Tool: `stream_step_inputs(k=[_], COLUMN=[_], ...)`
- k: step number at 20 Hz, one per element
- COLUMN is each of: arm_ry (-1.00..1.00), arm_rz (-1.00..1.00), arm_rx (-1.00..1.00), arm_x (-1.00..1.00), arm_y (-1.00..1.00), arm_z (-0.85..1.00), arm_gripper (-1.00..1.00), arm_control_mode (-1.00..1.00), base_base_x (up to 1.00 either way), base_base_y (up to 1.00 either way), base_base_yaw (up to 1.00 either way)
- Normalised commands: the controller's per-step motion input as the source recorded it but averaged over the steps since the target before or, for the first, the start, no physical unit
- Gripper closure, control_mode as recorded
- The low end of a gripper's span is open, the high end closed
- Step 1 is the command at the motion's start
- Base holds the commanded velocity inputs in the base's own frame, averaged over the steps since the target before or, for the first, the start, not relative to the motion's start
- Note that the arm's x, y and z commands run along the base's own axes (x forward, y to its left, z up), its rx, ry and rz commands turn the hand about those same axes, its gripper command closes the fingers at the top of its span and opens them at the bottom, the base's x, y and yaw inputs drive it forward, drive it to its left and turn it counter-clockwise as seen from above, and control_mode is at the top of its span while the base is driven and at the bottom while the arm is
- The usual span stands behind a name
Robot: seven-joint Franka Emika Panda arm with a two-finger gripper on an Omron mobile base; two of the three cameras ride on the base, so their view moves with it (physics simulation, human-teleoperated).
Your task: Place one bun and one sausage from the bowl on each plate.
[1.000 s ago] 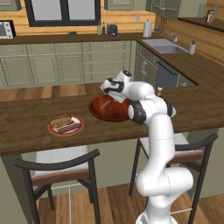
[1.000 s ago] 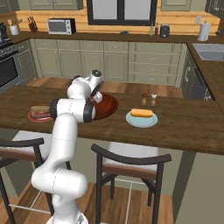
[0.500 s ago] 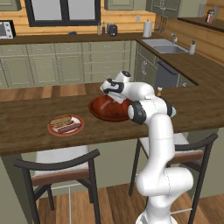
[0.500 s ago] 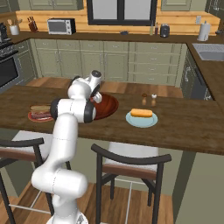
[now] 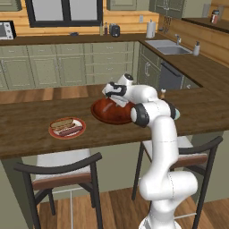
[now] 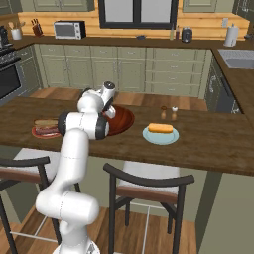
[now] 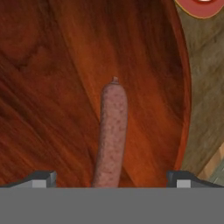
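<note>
The white arm bends over the glossy reddish-brown wooden bowl (image 6: 123, 120) on the wooden counter (image 6: 208, 144), its hand hiding much of the bowl's inside. Left of the bowl, the red-rimmed plate (image 6: 39, 132) carries a tan bun (image 6: 46, 123) and what looks like a dark sausage (image 6: 47, 130). Right, the teal plate (image 6: 160, 136) holds a yellow-orange bun (image 6: 160, 128), near two small shakers (image 6: 168, 113).

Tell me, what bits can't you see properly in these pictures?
- Slender reddish-brown sausage: near end cut off by the hand view's bottom edge.
- Big glossy brown wooden bowl: the white arm hides its inside in the right base view.
- Pale teal plate: mostly behind the arm in the left base view.
</note>
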Motion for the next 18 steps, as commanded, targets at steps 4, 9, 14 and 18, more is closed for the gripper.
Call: stream_step_inputs(k=[4,9,14,18], arm_ry=[0.00,0.00,0.00,0.00], arm_rz=[0.00,0.00,0.00,0.00], arm_rx=[0.00,0.00,0.00,0.00], arm_x=[0.00,0.00,0.00,0.00], arm_y=[0.00,0.02,0.03,0.03], arm_z=[-0.10,-0.09,-0.18,-0.14], arm_gripper=[-1.00,-1.00,-1.00,-1.00], arm_control_mode=[-1.00,-1.00,-1.00,-1.00], base_base_x=[0.00,0.00,0.00,0.00], base_base_y=[0.00,0.00,0.00,0.00], base_base_yaw=[0.00,0.00,0.00,0.00])
